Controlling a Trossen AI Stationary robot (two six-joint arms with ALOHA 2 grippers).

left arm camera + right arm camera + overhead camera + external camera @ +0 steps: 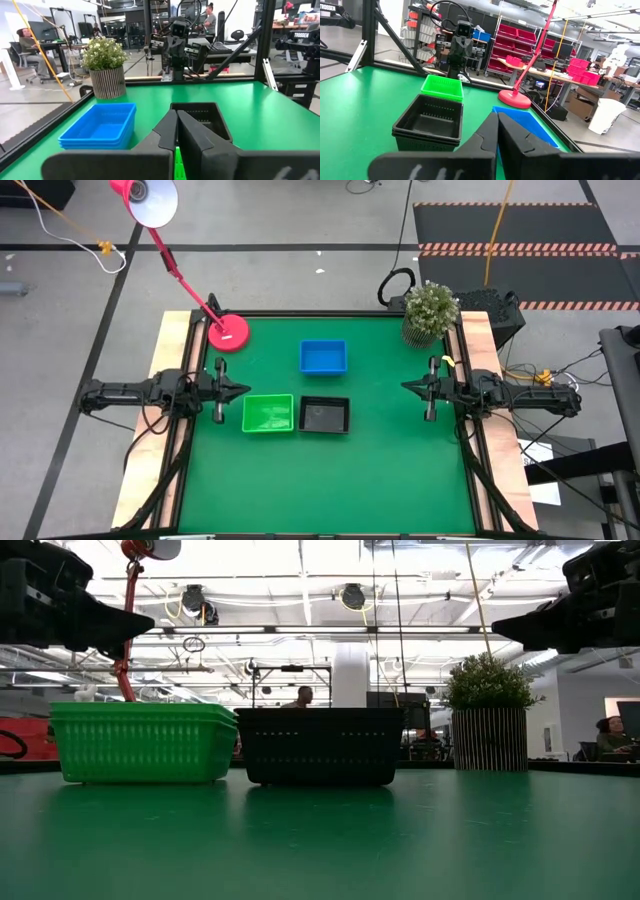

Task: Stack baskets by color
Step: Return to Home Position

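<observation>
The left gripper hangs over the left edge of the green table, pointing inward toward the middle. In the left wrist view its two dark fingers are pressed flat against each other with nothing between them.

The round pink lamp base sits at the far left corner of the table, near this arm but apart from it.

Just inward of the left gripper's tips stands the stack of green baskets, nested one inside another, with layered rims in the low view. Close beside it, with a narrow gap between them, is the stack of black baskets, also nested, its mesh sides showing in the right wrist view. The stack of blue baskets stands apart from both, farther toward the edge where the lamp base is, roughly in line with the black stack.

A potted plant in a ribbed pot occupies the far right corner.

The right gripper hangs over the right edge, pointing inward toward the left gripper, well apart from every basket. Its fingers are likewise closed against each other and empty.
</observation>
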